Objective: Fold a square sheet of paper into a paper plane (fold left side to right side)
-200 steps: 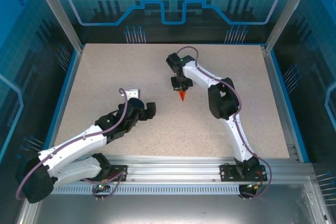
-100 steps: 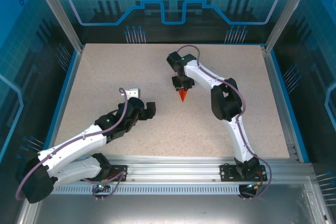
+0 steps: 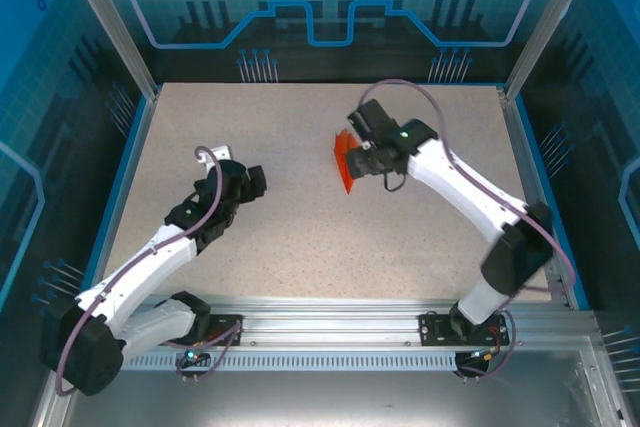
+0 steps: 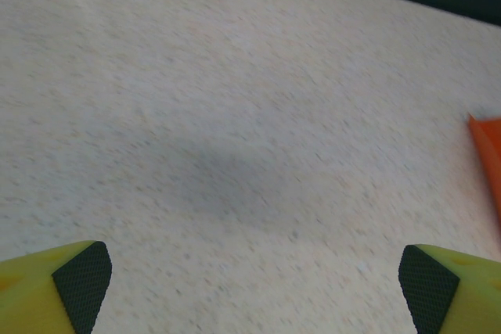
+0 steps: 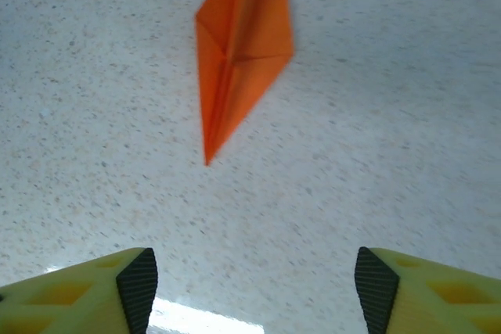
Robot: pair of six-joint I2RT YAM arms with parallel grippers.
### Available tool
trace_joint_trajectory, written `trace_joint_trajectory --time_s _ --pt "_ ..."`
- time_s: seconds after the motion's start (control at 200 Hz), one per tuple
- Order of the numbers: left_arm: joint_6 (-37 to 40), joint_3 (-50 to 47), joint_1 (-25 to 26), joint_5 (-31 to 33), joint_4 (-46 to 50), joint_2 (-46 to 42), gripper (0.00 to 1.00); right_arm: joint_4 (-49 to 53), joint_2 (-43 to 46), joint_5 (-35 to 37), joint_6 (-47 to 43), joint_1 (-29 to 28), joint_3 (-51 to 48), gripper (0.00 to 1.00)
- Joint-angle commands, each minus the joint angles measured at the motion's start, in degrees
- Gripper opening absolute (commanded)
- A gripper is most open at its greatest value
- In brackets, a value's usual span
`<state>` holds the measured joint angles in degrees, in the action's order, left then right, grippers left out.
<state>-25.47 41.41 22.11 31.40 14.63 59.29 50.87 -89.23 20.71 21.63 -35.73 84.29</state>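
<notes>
The paper plane [image 5: 239,52] is an orange-red, pointed kite shape with a centre crease, lying on the speckled table [image 5: 376,154] with its narrow tip towards my right gripper [image 5: 254,291]. That gripper is open with nothing between its fingers, a short way back from the tip. From above, the paper plane [image 3: 345,160] lies mid-table, with the right gripper [image 3: 362,159] just to its right. My left gripper [image 3: 248,179] stands wide open to the left of the plane. In the left wrist view the left gripper [image 4: 252,283] hangs over bare table, with an orange edge of the plane [image 4: 489,154] at the far right.
The table [image 3: 300,237] is bounded by a blue rim [image 3: 128,162] and aluminium posts [image 3: 105,22], with a metal rail [image 3: 330,322] along the near edge. Both arm bases sit on that rail.
My right gripper has opened and let go of the paper plane, and has pulled back to the right as the arm swung. The left arm has shifted up and to the left.
</notes>
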Motion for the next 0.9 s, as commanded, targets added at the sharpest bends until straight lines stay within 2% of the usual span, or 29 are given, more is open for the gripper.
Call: trace_joint_trajectory --time_s 0.0,0.075,0.225,0.3,0.4,0.485,0.605,0.695,0.805,0.895 --pt "3.4 0.8 -5.9 0.5 -5.5 0.6 0.98 -10.8 7.9 5.0 -1.4 3.5 -11.0 0.85" --pt "3.4 -0.7 -9.5 1.5 -8.5 1.6 0.99 -16.5 13.1 6.0 -1.5 7.2 -18.9 0.99" --pt "6.2 -5.3 -11.9 6.0 -15.2 4.3 0.98 -26.7 20.5 6.5 -3.8 16.5 -31.7 0.99" --pt "8.5 -6.1 -12.1 7.1 -16.1 6.6 0.98 -35.3 22.5 4.9 -9.0 20.8 -39.5 0.99" --pt "12.1 -7.2 -12.1 8.2 -18.7 9.8 0.99 -47.2 22.7 1.2 -12.1 26.6 -47.4 1.00" --pt "15.0 -10.8 -12.2 8.0 -27.4 10.7 0.99 -53.7 21.0 -1.4 -13.3 30.0 -51.2 1.00" --pt "19.6 -15.4 -12.3 6.4 -39.3 11.7 0.99 -63.8 17.7 -3.2 -15.8 30.8 -54.8 1.00" --pt "22.7 -17.9 -12.9 2.6 -47.0 14.0 0.99 -73.9 15.7 -4.9 -17.2 30.8 -58.2 0.99" --pt "25.1 -19.8 -13.7 -0.7 -55.2 17.9 0.99 -80.6 14.1 -7.2 -19.9 30.3 -59.2 0.99" --pt "25.5 -22.3 -14.9 -6.0 -63.6 19.8 0.98 -85.5 12.4 -9.4 -21.6 30.1 -59.7 0.99"
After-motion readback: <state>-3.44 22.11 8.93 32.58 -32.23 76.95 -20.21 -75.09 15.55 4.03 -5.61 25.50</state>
